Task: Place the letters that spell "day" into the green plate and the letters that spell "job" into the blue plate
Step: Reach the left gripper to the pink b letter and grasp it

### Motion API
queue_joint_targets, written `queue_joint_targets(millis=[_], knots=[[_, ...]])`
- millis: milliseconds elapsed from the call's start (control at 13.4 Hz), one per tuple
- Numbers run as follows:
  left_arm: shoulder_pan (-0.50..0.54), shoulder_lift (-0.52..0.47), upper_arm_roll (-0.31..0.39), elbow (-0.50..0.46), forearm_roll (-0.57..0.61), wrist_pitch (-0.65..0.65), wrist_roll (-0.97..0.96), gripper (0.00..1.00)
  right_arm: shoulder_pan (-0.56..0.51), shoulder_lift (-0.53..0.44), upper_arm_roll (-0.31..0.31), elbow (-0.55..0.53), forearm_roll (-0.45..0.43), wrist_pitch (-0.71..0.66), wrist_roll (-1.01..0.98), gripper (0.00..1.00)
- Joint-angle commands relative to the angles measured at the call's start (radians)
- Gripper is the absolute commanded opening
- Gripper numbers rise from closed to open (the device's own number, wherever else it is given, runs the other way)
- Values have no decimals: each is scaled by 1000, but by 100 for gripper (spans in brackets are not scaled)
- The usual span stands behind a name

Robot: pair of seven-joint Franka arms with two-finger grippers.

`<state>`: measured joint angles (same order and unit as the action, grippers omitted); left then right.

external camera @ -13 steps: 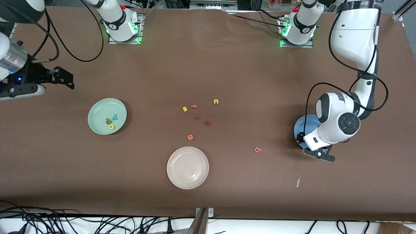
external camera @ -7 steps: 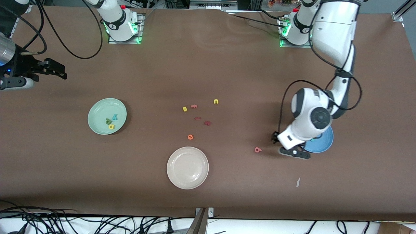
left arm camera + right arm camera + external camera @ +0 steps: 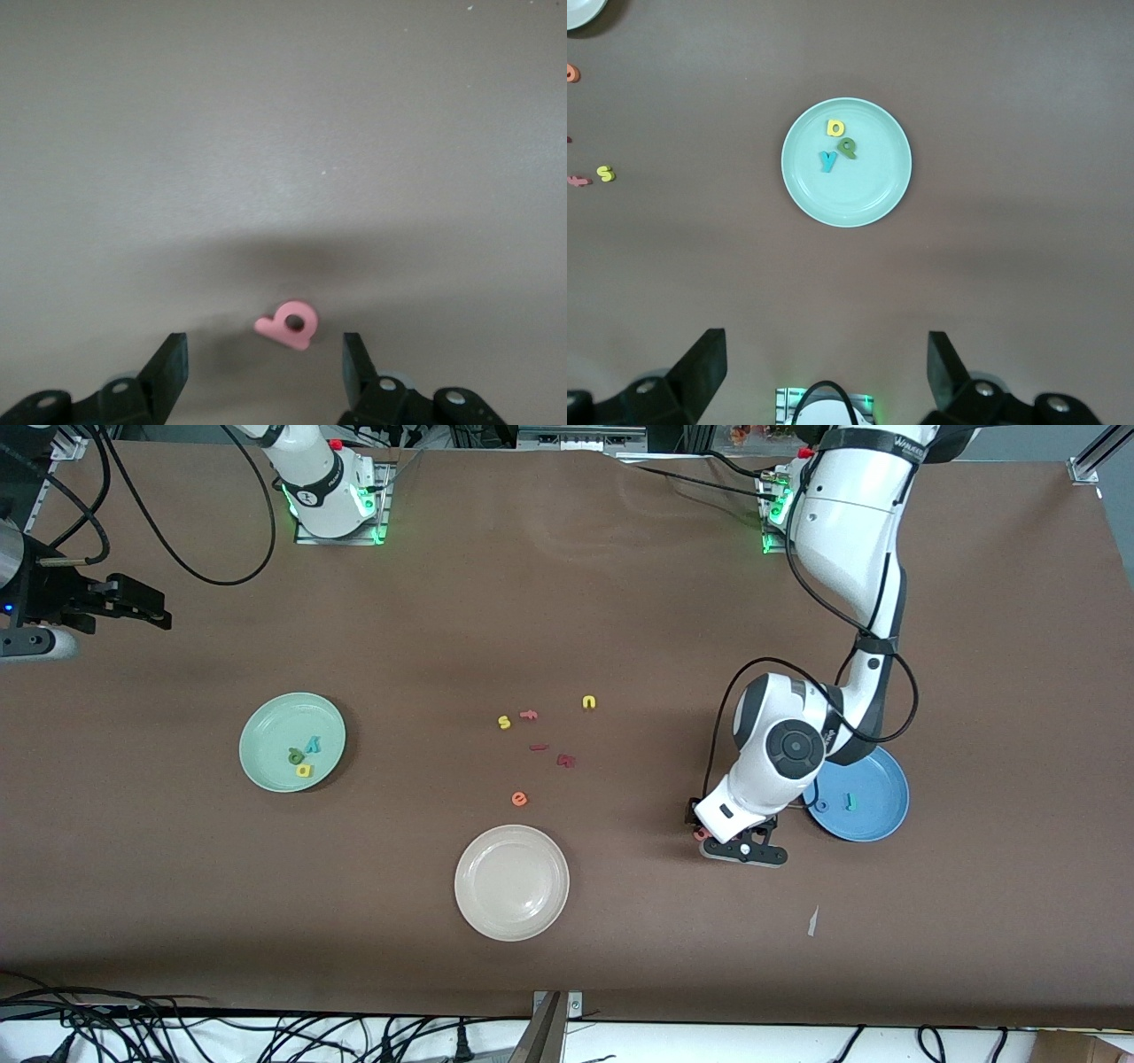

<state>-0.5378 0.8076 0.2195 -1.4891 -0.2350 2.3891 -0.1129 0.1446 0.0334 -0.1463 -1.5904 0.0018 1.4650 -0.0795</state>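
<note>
The pink-red b (image 3: 701, 834) lies on the brown table beside the blue plate (image 3: 877, 815), toward the right arm's end. My left gripper (image 3: 740, 850) hangs open just over the b (image 3: 288, 324), which shows between the left gripper's (image 3: 264, 363) spread fingers, untouched. The teal j (image 3: 849, 802) and blue o (image 3: 824, 807) lie in the blue plate. The green plate (image 3: 275, 726) holds the dark green a (image 3: 294, 755), yellow d (image 3: 304, 771) and teal y (image 3: 313, 742). My right gripper (image 3: 142, 607) waits open and empty, high at the right arm's end; its view shows the green plate (image 3: 859, 199) below the gripper (image 3: 826, 354).
A cream-white plate (image 3: 511, 841) sits nearer the front camera, mid-table. Loose letters lie in the middle: yellow s (image 3: 504, 723), orange f (image 3: 529, 714), yellow u (image 3: 588, 702), two dark red ones (image 3: 566, 760) and orange e (image 3: 519, 799). A paper scrap (image 3: 812, 921) lies near the blue plate.
The left arm has swung off the blue plate toward the right arm's end and now hangs over the b. The right gripper has drawn back toward the table's edge.
</note>
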Motion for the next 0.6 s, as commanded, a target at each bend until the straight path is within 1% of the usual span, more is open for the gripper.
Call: queue_joint_targets(millis=[0,298,373,447,522], knots=[[-27,54,17,38,-29,27,-23,79,0,5,11,13,3,-17,3,100],[-39,68,17,30,-21,35,-33,79,-2,5,7,13,3,-14,9,100],[-39,70,17,30,-20,35,-31,77,-3,5,5,15,6,-12,9,100],[-39,71,17,30,-20,36,-27,72,-2,5,7,15,1,-11,9,100],[-39,76,17,30,-18,36,-22,70,-2,5,7,13,1,-8,10,100]])
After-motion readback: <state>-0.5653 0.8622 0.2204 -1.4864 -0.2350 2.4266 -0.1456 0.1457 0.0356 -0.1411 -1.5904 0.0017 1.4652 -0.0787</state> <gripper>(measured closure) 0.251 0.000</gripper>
